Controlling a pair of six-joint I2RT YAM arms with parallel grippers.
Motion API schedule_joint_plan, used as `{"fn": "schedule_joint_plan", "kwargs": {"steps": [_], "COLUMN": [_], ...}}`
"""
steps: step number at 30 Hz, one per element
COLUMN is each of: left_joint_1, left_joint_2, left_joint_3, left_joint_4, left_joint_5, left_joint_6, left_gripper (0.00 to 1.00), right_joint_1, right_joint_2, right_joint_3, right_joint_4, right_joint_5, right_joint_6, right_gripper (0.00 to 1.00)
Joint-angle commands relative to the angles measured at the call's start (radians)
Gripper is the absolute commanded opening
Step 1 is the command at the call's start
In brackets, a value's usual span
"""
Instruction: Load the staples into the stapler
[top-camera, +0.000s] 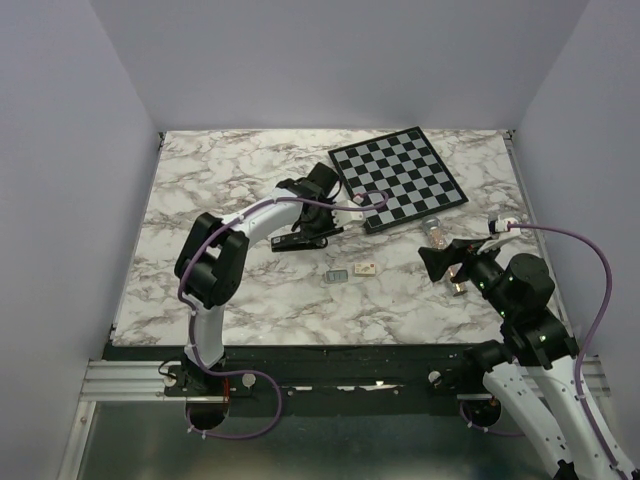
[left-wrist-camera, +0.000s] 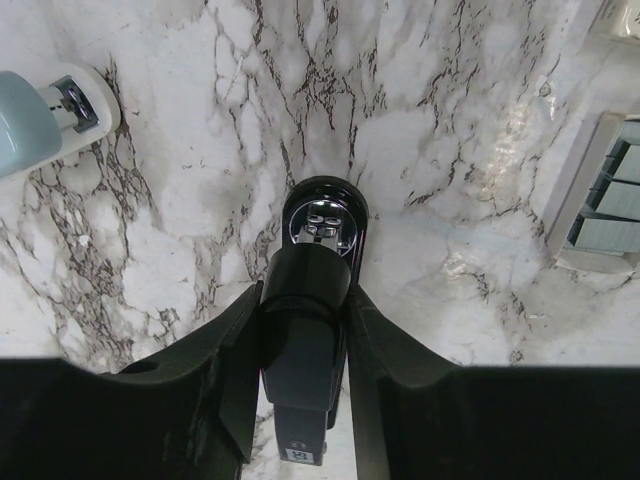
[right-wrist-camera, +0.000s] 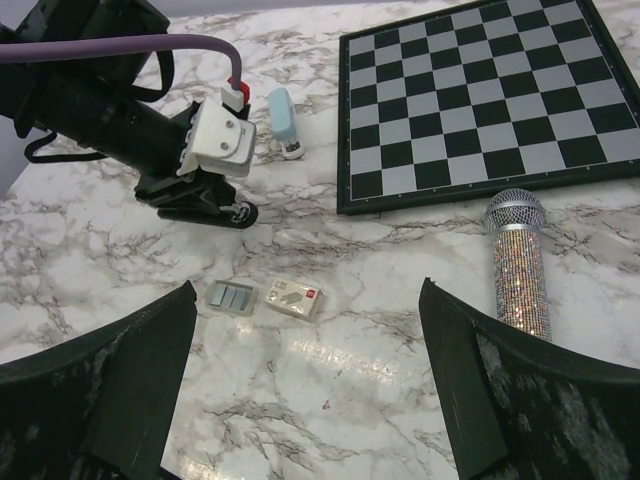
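Right fingers (right-wrist-camera: 130, 385) fill the near edge of the right wrist view, spread wide, holding nothing, hovering over the right side of the surface (top-camera: 190, 190). Left fingers (left-wrist-camera: 215, 375) are clamped on either side of the stapler (left-wrist-camera: 322, 218), which sits on the surface mid-table, just near-left of the chessboard (top-camera: 397, 178). Cannot tell if its top arm is lifted. Staples (right-wrist-camera: 231, 297) lie flat on the surface, apart from the stapler on its near side, just left of a small cream box (right-wrist-camera: 295, 298), untouched. A glitter microphone (right-wrist-camera: 520, 265) lies to the right, not involved. Progress looks early: stapler secured, nothing loaded. Left to do: open the stapler, pick up the staples with the free right fingers, seat them in the channel, then close it.
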Motion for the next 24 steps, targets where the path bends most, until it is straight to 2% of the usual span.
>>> {"fn": "schedule_joint_plan", "kwargs": {"steps": [1,3,7,13,19,24], "left_joint_1": [0.008,0.01,0.019,0.043,0.05,0.046], "left_joint_2": [0.024,0.014,-0.041,-0.176,-0.355,-0.525], "left_joint_3": [0.033,0.036,0.019,-0.024,-0.136,-0.274], "left_joint_4": [-0.031,-0.034,-0.022,0.043,0.234,0.474], "left_joint_5": [0.073,0.084,0.138,0.228,0.285,0.305], "left_joint_6": [0.004,0.002,-0.007,-0.091,-0.302,-0.516], "left_gripper": [0.3,0.23,0.0,0.0,0.0,0.0], "right_joint_1": [0.007,0.007,0.007,0.007,0.007,0.01], "right_joint_2": [0.01,0.016,0.052,0.163,0.341,0.486], "right_joint_3": [-0.018,-0.016,-0.006,0.023,0.053,0.098], "right_joint_4": [0.023,0.026,0.027,0.055,0.171,0.267], "right_joint_5": [-0.028,-0.034,-0.064,-0.155,-0.303,-0.34], "right_joint_6": [-0.016,-0.015,-0.01,0.008,0.053,0.119], "right_gripper": [1.0,1.0,1.0,1.0,1.0,1.0]}}
